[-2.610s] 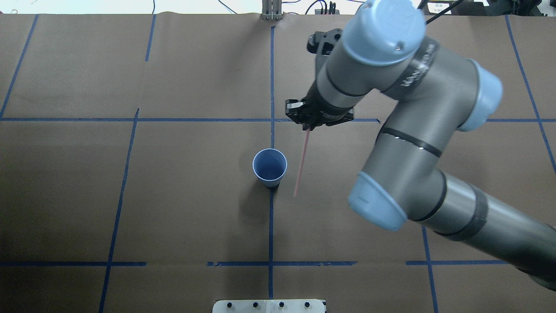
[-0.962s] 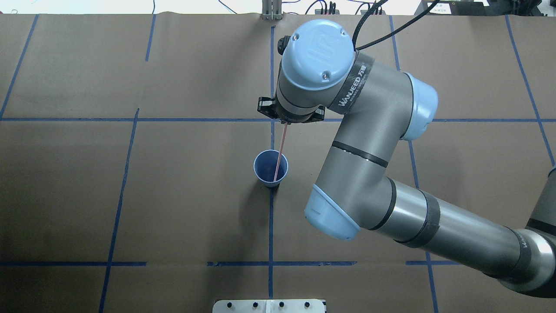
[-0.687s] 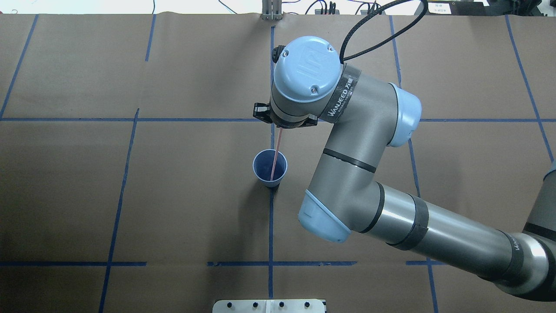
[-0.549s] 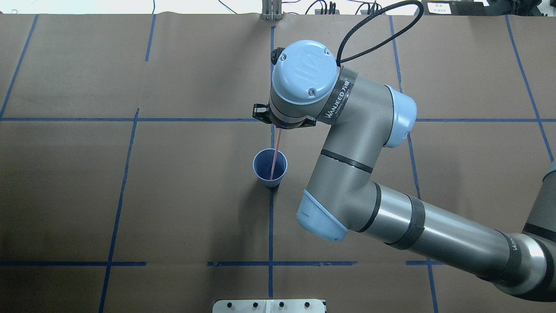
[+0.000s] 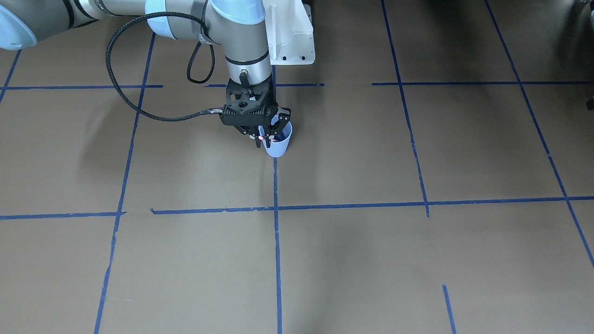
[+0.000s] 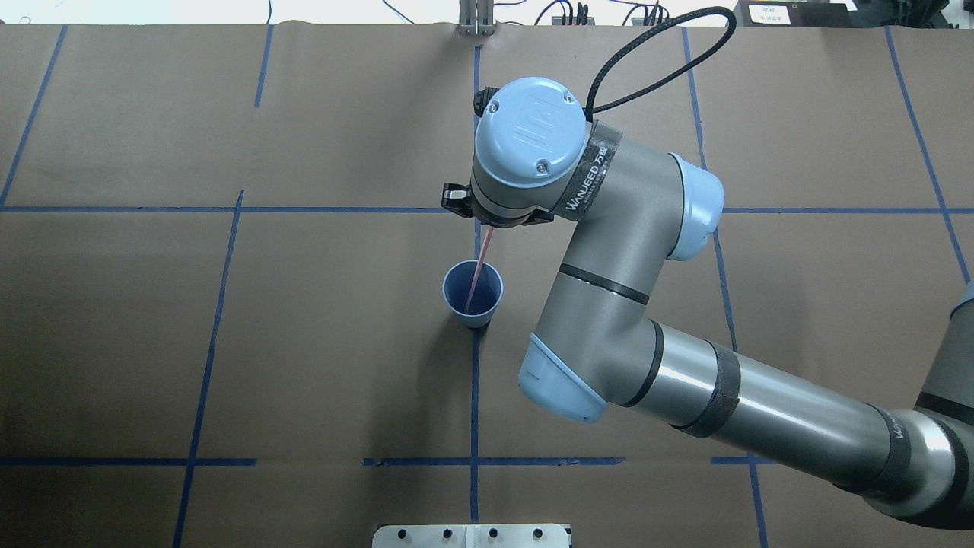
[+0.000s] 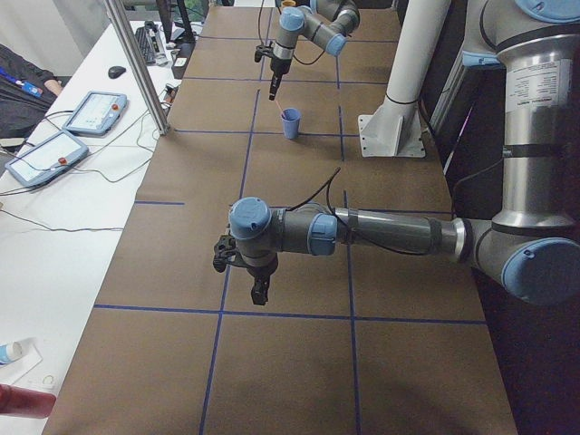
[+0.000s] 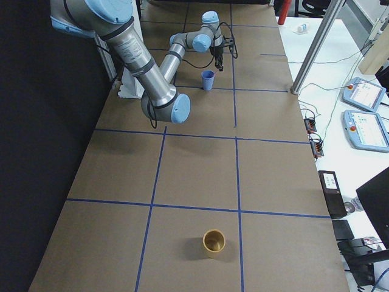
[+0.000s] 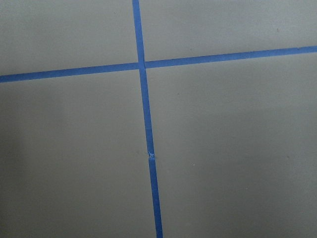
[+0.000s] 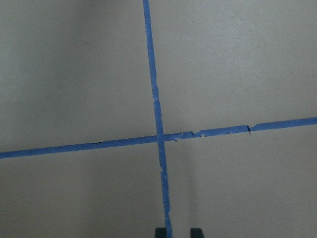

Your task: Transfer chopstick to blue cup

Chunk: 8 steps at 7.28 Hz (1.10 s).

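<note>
While my right gripper (image 5: 262, 137) has the chopstick (image 6: 476, 268): I'd call this most of the way done. The stick is over the cup and already poking into it.
Blue cup (image 6: 453, 298): stands upright a bit below center of the overhead frame, right on a blue tape line.
Chopstick, where: top end under my wrist, lower end inside the cup's mouth. Can't tell if the tip touches the bottom.
Chopstick, axis: in the overhead frame the long axis runs from upper right at the gripper down to lower left in the cup, leaning only slightly. Thin end points down, so I read it as close to upright.
Right gripper, state: jaws narrow, starting to open around the pink top end; the front view shows a bit of pink between the fingers.
Left gripper (image 7: 258, 292): parked high over bare table in the middle of the left side view, well apart from the cup. Can't tell its state from there.
Left to do: let go, then lift clear without tipping the cup.
</note>
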{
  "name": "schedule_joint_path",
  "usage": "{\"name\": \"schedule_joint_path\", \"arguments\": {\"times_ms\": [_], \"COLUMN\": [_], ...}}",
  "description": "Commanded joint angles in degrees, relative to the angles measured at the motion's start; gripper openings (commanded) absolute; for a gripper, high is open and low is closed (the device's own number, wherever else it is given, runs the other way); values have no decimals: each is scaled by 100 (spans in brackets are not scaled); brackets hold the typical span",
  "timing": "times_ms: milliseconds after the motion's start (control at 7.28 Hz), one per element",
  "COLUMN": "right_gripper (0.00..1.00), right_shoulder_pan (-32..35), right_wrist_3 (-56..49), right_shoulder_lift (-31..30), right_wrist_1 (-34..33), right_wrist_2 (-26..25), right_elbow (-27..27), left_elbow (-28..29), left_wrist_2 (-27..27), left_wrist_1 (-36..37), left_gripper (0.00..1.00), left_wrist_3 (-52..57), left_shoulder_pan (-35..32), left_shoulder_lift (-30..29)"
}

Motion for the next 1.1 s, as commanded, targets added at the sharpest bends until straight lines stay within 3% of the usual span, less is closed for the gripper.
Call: {"name": "schedule_joint_path", "arguments": {"times_ms": [0,137,549,962], "right_gripper": [100,100,100,100], "right_shoulder_pan": [-6,37,1106,2397], "right_wrist_3": [-50,-85,-1625,-3629], "right_shoulder_lift": [11,20,-234,-1181], "right_wrist_1": [-8,-34,-516,-527], "right_wrist_2": [24,51,1418,2499], "right_elbow": [48,74,83,109], "left_elbow": [-6,-6,-6,-6], "left_wrist_2": [0,0,0,9], "left_wrist_1": [0,0,-17,-44], "left_gripper": [100,100,100,100], "left_wrist_3": [0,0,-9,-17], "left_shoulder_pan": [0,0,0,0], "left_shoulder_lift": [0,-9,0,0]}}
